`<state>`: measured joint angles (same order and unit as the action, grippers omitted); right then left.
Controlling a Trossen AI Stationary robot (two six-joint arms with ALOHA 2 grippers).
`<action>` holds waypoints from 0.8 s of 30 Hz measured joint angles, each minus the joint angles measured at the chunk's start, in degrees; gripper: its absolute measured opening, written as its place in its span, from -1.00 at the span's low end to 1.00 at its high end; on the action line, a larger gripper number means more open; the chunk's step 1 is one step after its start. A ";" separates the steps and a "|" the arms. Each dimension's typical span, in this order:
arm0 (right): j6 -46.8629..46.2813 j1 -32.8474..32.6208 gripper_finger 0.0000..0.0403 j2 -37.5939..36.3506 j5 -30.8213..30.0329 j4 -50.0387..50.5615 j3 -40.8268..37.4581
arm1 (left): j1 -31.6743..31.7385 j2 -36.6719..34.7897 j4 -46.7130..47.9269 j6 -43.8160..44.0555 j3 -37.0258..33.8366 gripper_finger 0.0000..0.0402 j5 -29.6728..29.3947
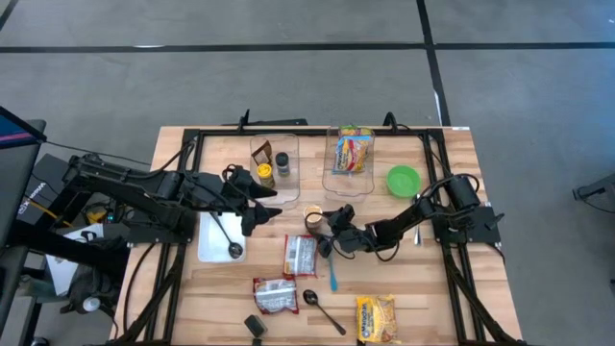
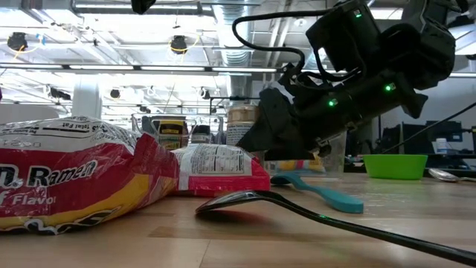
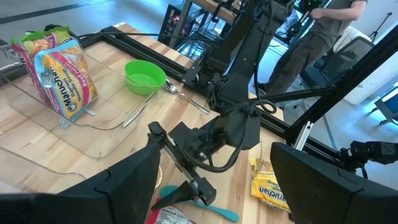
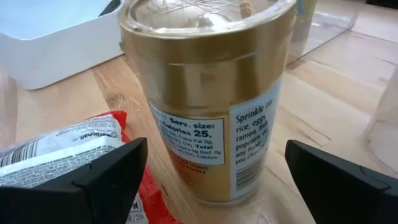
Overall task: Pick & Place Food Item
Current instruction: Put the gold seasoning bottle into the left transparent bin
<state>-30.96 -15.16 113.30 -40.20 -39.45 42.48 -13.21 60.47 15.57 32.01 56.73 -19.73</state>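
Observation:
A seasoning jar with a gold label [image 1: 312, 219] stands upright on its base on the table near the middle; it also shows in the right wrist view [image 4: 211, 106] and the low view [image 2: 239, 128]. My right gripper [image 1: 330, 229] is open, level with the jar, one finger on either side of it [image 4: 216, 149], apart from its wall. My left gripper [image 1: 261, 212] is open and empty [image 3: 214, 155], well above the table left of the jar, next to the white tray [image 1: 213, 246].
Red ramen packets [image 1: 300, 255] [image 1: 276, 295] and a yellow one [image 1: 375, 317] lie near the front. A teal spoon [image 1: 332, 274], a black spoon [image 1: 322, 308], a green bowl [image 1: 404, 179] and two clear bins [image 1: 274, 161] [image 1: 348, 154] stand around. A person stands beyond the table [image 3: 323, 37].

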 joint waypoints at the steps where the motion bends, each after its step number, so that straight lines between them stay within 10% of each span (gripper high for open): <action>1: 0.00 0.17 0.86 0.00 0.20 0.04 0.00 | 0.00 0.00 0.00 0.02 0.00 0.50 0.00; 24: 7.43 4.87 0.83 0.44 6.18 3.61 2.82 | 0.00 0.00 0.04 0.00 0.00 0.50 -0.31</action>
<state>-23.53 -10.29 113.73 -34.02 -35.84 45.30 -13.21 60.47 15.62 32.01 56.73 -20.03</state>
